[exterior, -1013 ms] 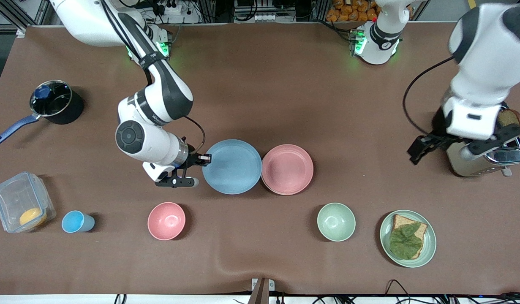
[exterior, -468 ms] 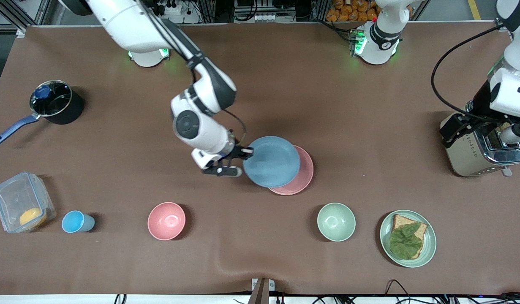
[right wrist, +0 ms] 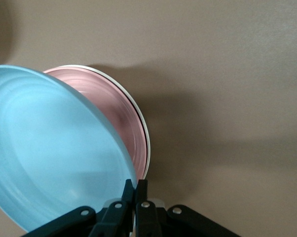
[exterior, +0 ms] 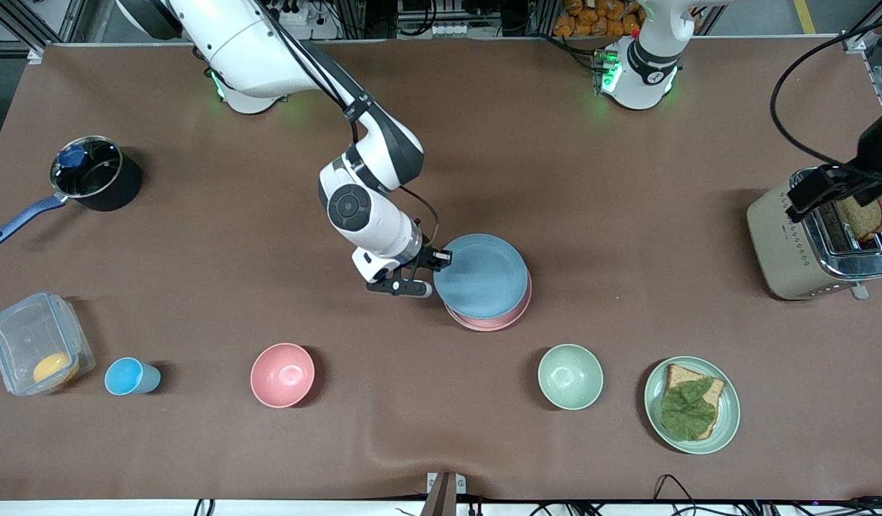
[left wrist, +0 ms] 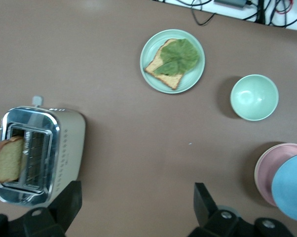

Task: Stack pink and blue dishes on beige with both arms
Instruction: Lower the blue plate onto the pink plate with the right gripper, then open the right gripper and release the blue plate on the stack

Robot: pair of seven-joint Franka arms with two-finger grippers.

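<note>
Across it comes! The right gripper [exterior: 435, 264], jaws clamped on the blue plate's [exterior: 481, 276] nine o'clock rim, has carried it from beside the pink plate [exterior: 492, 320] to hang tilted over it, beige plate [right wrist: 145, 136] beneath. Only release remains, I'd say. The left gripper [left wrist: 133, 210], jaws apart, has lifted above the toaster [exterior: 806, 247].

1. A robotics lab set up as a mock kitchen: two white arm bases [exterior: 638, 68] with green lights stand bolted along one edge of the brown-covered surface [exterior: 555, 179].
2. Aluminium framing, power strips [exterior: 297, 14] and loose cables [exterior: 670, 491] line its edges.
3. Kitchen props sit on it: a toaster [exterior: 806, 247], a saucepan [exterior: 93, 175].
</note>
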